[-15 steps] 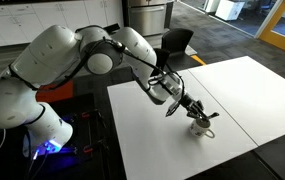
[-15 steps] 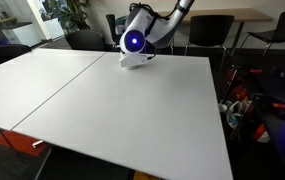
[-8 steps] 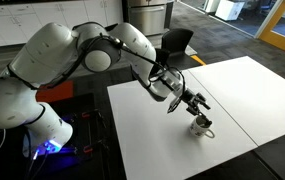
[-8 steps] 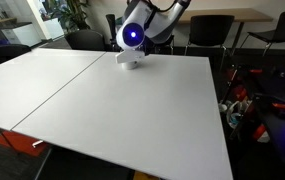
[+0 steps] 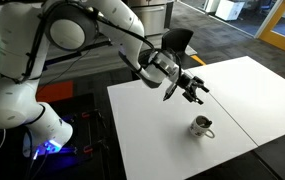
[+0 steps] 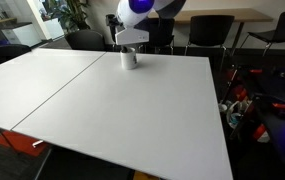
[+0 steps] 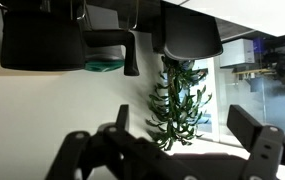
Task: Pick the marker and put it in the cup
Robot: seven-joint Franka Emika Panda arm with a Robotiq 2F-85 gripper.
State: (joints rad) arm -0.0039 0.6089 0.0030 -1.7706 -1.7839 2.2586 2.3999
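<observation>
Two chairs [image 7: 42, 40] are standing beyond the table [image 5: 152, 135]; the cup [image 5: 201, 126] is sitting at six o'clock, apart from the wide-spread gripper [image 5: 195, 92].

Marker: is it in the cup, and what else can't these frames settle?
Marker: not visible in any view.
Cup interior: too small in an exterior view; in an exterior view its own wall hides it.
Wrist view: shows chairs, cup out of frame.

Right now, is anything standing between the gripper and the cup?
Nothing visible does. In an exterior view the gripper hangs in the air, clear of the cup, with only bare table around the cup. The marker shows in no view, so I cannot tell where it is.
</observation>
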